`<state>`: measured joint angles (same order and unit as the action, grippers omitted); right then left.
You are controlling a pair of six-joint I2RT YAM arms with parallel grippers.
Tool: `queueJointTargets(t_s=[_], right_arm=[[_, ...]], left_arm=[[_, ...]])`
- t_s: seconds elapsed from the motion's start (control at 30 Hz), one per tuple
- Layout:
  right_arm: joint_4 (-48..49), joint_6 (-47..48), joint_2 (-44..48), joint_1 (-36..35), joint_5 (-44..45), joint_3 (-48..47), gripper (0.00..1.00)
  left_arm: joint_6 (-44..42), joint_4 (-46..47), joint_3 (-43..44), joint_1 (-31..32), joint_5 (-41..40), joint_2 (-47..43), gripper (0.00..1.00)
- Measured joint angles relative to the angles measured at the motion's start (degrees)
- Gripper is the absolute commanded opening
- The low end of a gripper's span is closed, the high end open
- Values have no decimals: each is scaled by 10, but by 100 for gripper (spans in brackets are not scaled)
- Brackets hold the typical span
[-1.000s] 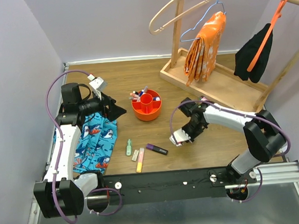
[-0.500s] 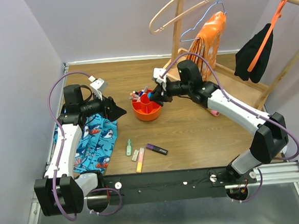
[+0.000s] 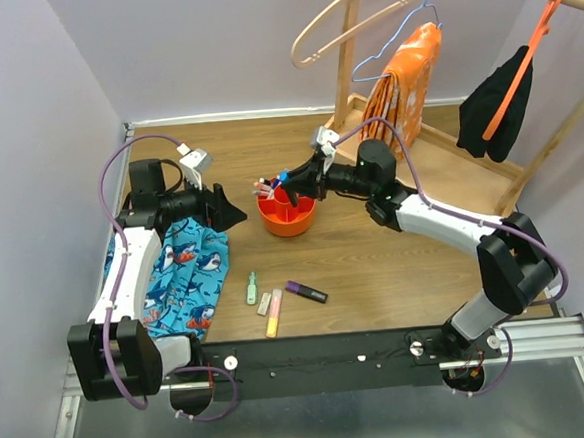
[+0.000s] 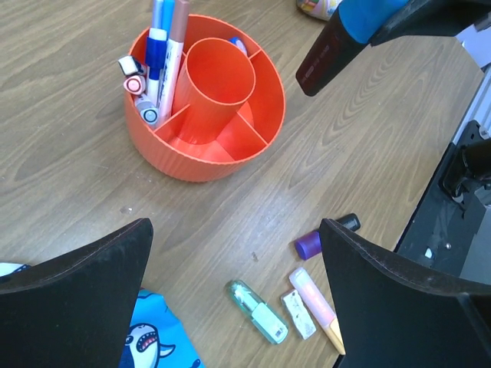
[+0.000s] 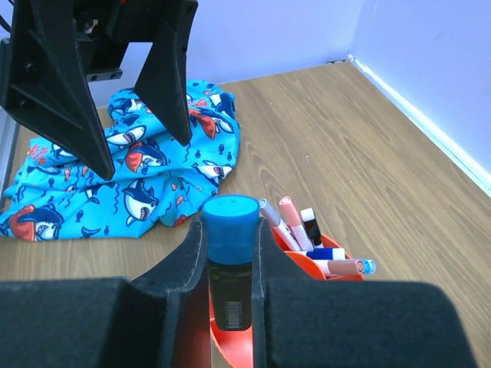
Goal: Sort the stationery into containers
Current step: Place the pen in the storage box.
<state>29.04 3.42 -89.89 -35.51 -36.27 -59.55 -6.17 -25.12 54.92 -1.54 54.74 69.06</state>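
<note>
The top external camera looks down from high behind the robot, with the bowl [image 3: 288,225] near mid-frame. The left wrist camera looks steeply down on the bowl from close on its left. The right wrist camera, just over the bowl, faces the shark-print cloth [image 5: 130,184] beyond. All three share the bowl.

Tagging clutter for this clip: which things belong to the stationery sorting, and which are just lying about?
Belongs to the job: red-orange bowl, pens standing in it, blue-capped marker in right claw, loose green highlighter, white eraser, yellow-pink highlighter, purple marker.

Just lying about: shark-print cloth, wooden rack, orange garment, black garment, wooden hanger.
</note>
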Motion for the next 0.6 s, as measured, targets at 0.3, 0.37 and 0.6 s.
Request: queueJointTargets(t_s=[0.3,0.37,0.6], right_arm=[[130,-10,-35,0,31,68,1],[146,-11,-44,0,40,78,1],[194,-13,-64,0,60,96,1]], left_arm=[[-31,-32,39,-3,-10,51,99],[-36,-36,47,-3,-14,61,99],[-49,-43,69,-3,-28,97,99]])
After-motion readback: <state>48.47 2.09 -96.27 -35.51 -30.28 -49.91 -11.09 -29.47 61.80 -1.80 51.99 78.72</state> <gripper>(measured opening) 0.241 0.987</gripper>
